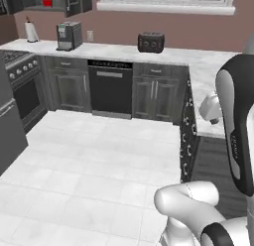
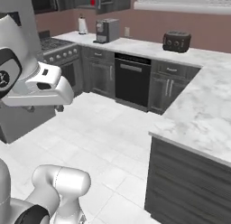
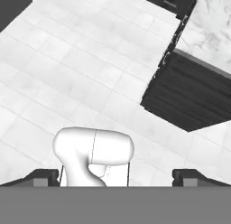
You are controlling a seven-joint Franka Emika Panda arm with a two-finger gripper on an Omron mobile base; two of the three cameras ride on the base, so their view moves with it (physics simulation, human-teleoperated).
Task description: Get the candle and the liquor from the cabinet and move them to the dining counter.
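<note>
Two dark fingertips [image 3: 45,177] stand at the bottom corners of my hand view, far apart, so the pincer [image 3: 116,178] is released with nothing between its tips. It looks down on pale floor tiles [image 3: 67,74] and the dark end panel of a marble-topped counter [image 3: 212,24] at the upper right of that frame.

In my left base view, the cabinet [image 1: 74,2] sits at the top left with a door swung open, and inside it I see the liquor [image 1: 46,0], its red body and blue band peeking out at the top edge. In my right base view the same bottle [image 2: 92,0] shows at the top, left of centre, inside the open cabinet [image 2: 103,1]. The candle I cannot make out; too small at this range.

Below the cabinet, on the marble worktop [image 1: 109,50], stand a paper towel roll [image 1: 31,31], a coffee machine [image 1: 68,35] and, further right, a dark toaster [image 1: 151,42]. A stove [image 1: 20,66] is at the left edge, a black dishwasher [image 1: 110,86] in the middle of the lower units.

The arm [image 1: 238,121] fills the right edge of the left base view.
</note>
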